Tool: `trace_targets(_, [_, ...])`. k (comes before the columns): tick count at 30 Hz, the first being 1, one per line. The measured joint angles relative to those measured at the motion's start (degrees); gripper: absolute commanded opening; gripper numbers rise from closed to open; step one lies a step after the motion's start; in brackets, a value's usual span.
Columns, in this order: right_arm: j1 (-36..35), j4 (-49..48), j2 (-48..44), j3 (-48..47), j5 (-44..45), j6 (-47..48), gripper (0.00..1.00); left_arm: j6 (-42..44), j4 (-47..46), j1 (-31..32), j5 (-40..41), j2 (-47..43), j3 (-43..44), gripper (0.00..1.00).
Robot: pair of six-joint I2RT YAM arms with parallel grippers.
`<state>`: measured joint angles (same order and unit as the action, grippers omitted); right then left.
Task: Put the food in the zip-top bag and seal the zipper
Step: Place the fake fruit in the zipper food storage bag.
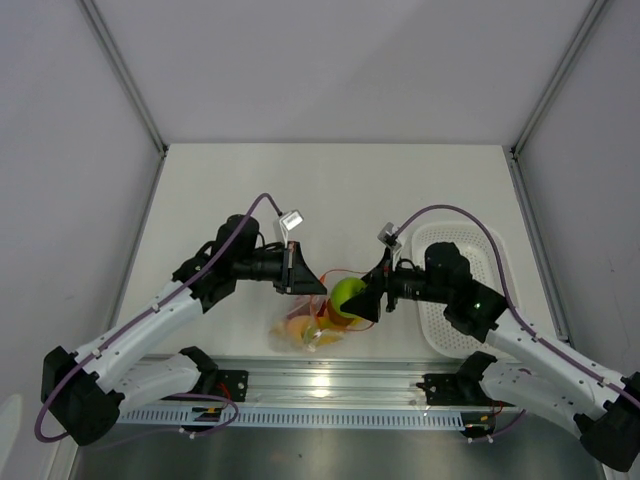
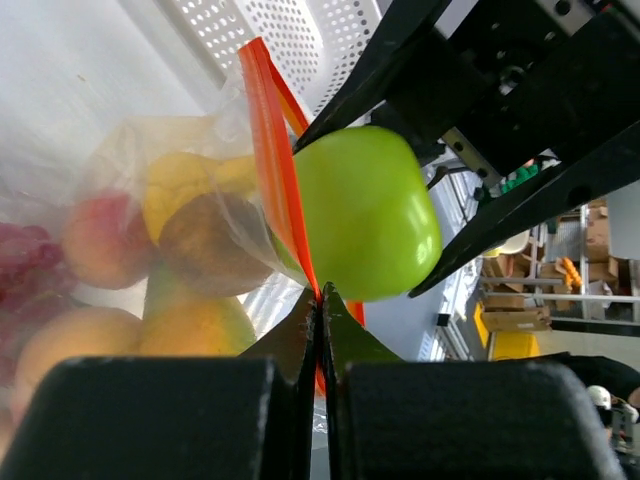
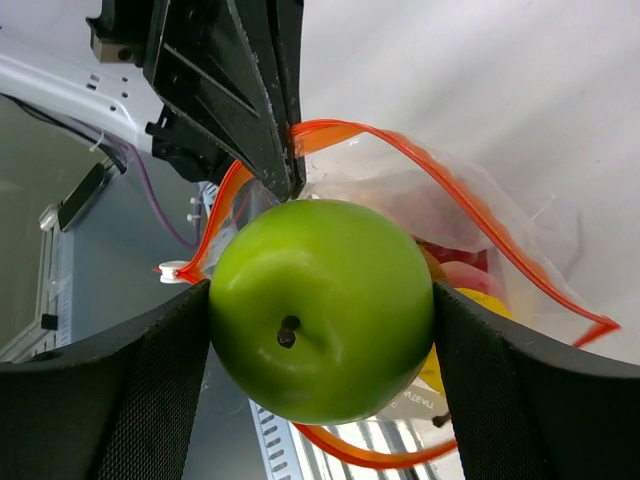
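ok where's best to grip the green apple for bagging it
Across the green apple's widest middle, one of the fingers on each side, coming from the stem end as the right gripper does: the rounded far end then likely leads into the zip-top bag.

The apple was glossy green; the zip-top bag clear with an orange-red zipper; the tray white, dotted with small round holes.

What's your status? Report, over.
Left end effector shut on zipper, holding bag open. Right end effector gripping green fruit at the mouth. Other fruit inside. Nothing blocking.
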<state>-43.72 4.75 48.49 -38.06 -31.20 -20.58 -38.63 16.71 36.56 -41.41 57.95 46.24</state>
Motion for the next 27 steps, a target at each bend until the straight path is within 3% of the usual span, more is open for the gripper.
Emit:
trace_targets(7, [-2.36, -0.42, 0.83, -0.02, 0.07, 0.94, 0.13, -4.55, -2.58, 0.0, -2.16, -0.66, 0.28, 0.01])
trace_targets(10, [-2.93, -0.87, 1.57, -0.04, 0.07, 1.14, 0.36, -5.99, -3.32, 0.07, -2.56, -0.7, 0.28, 0.01])
trace_targets(11, [-3.19, -0.87, 1.92, -0.11, 0.09, 1.18, 0.54, -6.43, -3.61, 0.13, -2.6, -0.7, 0.28, 0.01])
trace_targets(13, [-3.78, -0.98, 2.78, -0.31, 0.33, 1.2, 0.7, -7.04, -4.22, 0.35, -2.78, -0.7, 0.28, 0.01])
trace_targets(14, [-4.02, -1.07, 3.15, -0.37, 0.42, 1.2, 0.94, -7.43, -4.44, 0.46, -2.78, -0.7, 0.28, 0.01])
trace_targets(15, [-4.28, -1.14, 3.52, -0.44, 0.52, 1.11, 0.99, -7.56, -4.59, 0.52, -2.78, -0.7, 0.28, 0.01])
trace_targets(27, [-5.22, 1.97, -0.96, -1.44, 8.79, 1.14, 0.99, -8.52, -5.51, 0.7, -2.8, -0.7, 0.28, 0.01])
